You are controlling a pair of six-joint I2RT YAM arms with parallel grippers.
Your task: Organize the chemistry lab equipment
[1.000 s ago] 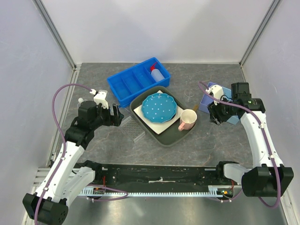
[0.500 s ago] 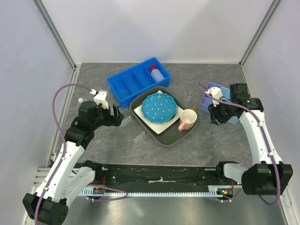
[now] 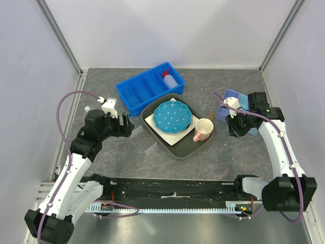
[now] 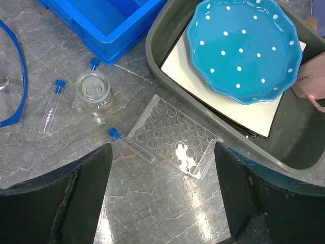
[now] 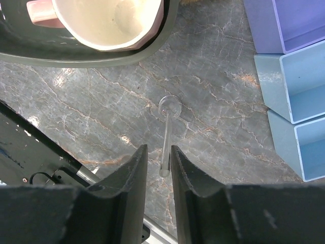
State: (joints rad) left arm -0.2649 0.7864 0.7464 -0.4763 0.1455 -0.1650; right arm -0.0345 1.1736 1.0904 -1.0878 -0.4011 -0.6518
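Observation:
A thin glass stem with a round bulb end point(image 5: 166, 137) lies on the marble table. My right gripper point(image 5: 158, 168) hangs over it, its jaws open but narrow, the stem's near end between them with slim gaps either side. In the top view that gripper point(image 3: 234, 127) sits right of the pink mug point(image 3: 204, 128). My left gripper point(image 4: 162, 198) stands wide open above bare table, just short of a clear rack point(image 4: 175, 134). Blue-capped vials point(image 4: 52, 104) point(image 4: 129, 144), a small clear beaker point(image 4: 94, 91) and blue goggles point(image 4: 20, 66) lie left of the rack. The white squeeze bottle point(image 3: 171, 80) rests in the blue bin point(image 3: 137, 94).
A grey tray point(image 4: 157, 51) holds the blue dotted plate point(image 4: 242, 48) on a white board, with the mug at its right end. Small purple and light-blue boxes point(image 5: 289, 25) point(image 5: 299, 91) stand right of the glass stem. Another clear glass piece point(image 3: 205, 103) sits behind the mug.
The right gripper's jaws have narrowed around the glass stem and the wrist shifted slightly. The left arm has not moved.

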